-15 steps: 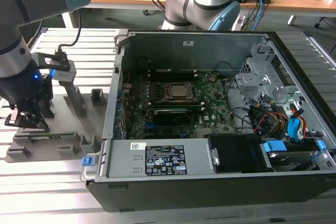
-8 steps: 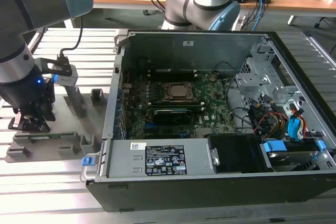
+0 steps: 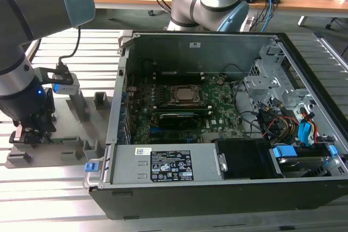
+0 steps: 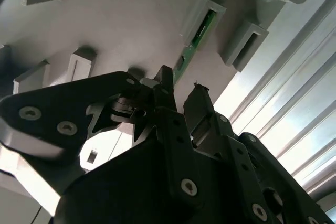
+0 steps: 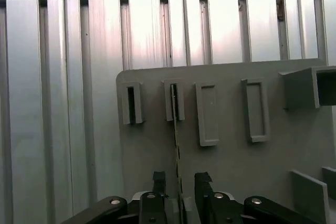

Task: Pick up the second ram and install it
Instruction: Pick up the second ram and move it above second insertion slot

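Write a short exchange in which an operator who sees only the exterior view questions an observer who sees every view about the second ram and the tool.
Operator: In the exterior view the tool sits low over the grey tray, beside the open computer case. Where exactly is the second ram?
Observer: In the first wrist view the second ram stands on edge on the tray, with one end in a slotted post.
Operator: How does the tool stand to it?
Observer: Both wrist views show a finger on each side of the stick with a gap between, so the tool is open and not gripping.
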Controlling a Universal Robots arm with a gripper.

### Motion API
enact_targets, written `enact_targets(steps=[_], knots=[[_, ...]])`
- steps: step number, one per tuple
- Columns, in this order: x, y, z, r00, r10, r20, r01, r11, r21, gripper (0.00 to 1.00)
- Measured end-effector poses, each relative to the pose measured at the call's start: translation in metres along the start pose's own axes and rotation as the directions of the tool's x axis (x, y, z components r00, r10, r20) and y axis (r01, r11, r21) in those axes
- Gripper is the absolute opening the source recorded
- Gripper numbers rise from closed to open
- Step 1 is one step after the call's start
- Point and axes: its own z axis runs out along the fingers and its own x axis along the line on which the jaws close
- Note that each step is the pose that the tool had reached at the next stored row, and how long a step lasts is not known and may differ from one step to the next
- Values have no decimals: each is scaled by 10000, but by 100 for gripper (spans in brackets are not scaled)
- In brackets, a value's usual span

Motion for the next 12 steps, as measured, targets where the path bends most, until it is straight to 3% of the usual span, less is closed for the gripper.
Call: enact_targets(steps=[5,7,10,11,12], knots=[[3,-3,135,10000,-11,0,11,10000,0,36],[6,34,199,10000,-55,-3,55,10000,3,36],[7,45,219,10000,-75,-5,75,10000,14,36],[7,45,222,10000,-78,0,78,9998,169,36],[7,44,224,10000,-85,9,85,9989,467,36]])
